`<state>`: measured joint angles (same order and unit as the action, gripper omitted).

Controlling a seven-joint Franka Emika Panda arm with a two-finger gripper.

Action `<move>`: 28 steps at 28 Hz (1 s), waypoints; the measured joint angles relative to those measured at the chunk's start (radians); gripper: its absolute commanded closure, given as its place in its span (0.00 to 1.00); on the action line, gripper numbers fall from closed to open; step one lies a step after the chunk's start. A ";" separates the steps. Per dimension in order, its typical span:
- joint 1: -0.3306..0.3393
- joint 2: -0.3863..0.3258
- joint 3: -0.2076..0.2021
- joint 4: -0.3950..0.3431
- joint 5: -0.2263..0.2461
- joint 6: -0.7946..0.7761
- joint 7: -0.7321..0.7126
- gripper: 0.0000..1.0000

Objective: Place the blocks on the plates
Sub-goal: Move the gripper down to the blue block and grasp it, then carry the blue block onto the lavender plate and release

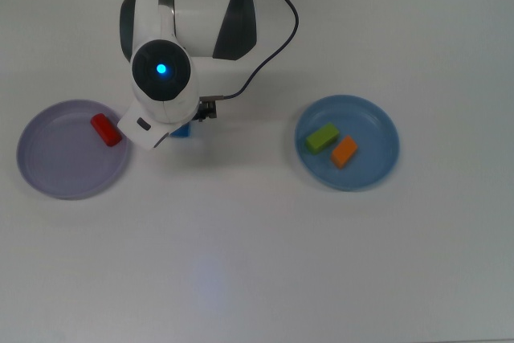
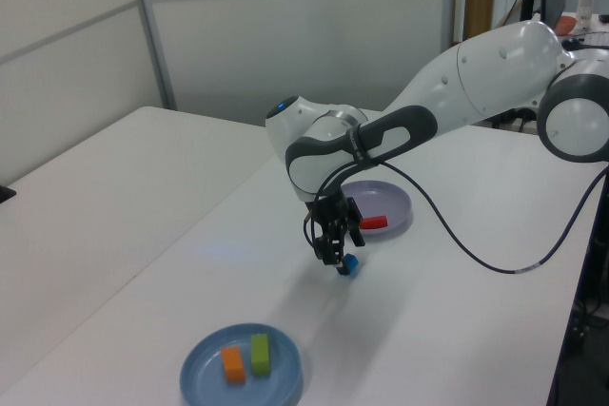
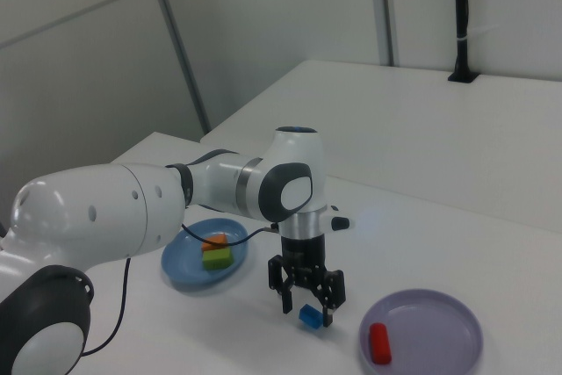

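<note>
fingers point(image 3: 306, 301) of the white arm, spread astride the small blue cube point(image 3: 309, 315) beside the lavender round plate point(image 3: 439, 322), need closing next before lifting.

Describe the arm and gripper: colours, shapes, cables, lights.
The arm has rounded glossy white shells with dark grey joint bands. A round blue light glows on its wrist. A thin black cable loops from the wrist. The gripper is small, black and two-fingered.
</note>
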<state>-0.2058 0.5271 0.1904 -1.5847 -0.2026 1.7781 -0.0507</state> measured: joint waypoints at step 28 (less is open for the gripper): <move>0.010 0.001 -0.005 0.068 0.000 0.002 0.015 1.00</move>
<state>-0.1957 0.5284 0.1849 -1.5169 -0.2024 1.7798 -0.0362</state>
